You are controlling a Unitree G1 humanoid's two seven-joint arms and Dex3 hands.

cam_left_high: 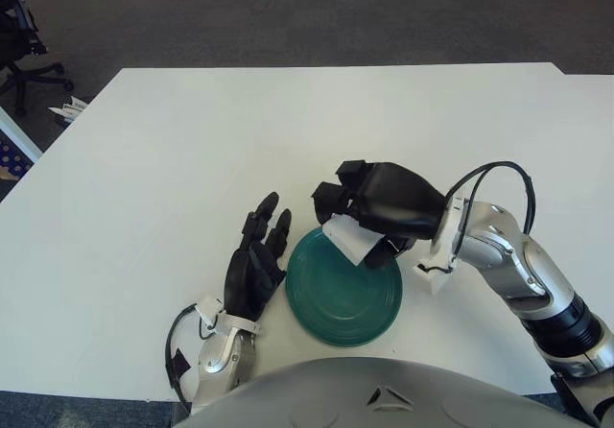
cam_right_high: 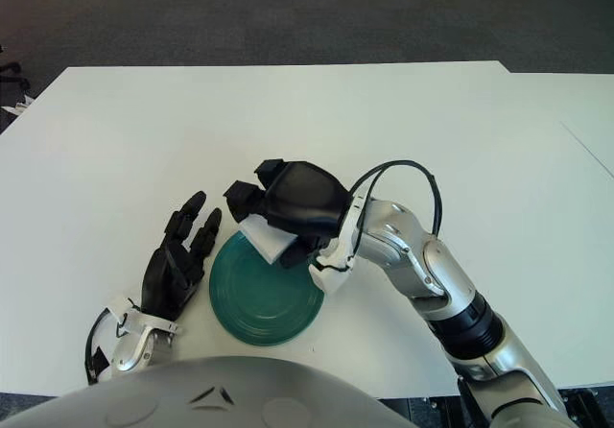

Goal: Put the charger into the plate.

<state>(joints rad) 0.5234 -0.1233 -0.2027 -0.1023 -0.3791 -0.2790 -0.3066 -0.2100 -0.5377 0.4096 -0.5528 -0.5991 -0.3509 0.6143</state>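
Left eye view takes in one white table filling most of the scene, with dark carpet beyond its far edge. One round green plate sits near the table's front edge. Two black three-finger hands are at work or at rest beside it. One right hand hangs over the plate's far rim, its fingers curled down and clamped around one white charger, which is tilted and lifted just above the rim, not lying in the plate. One left hand shows just beside the plate's left edge, fingers stretched out straight, relaxed and holding nothing. One black cable loops above the right wrist.
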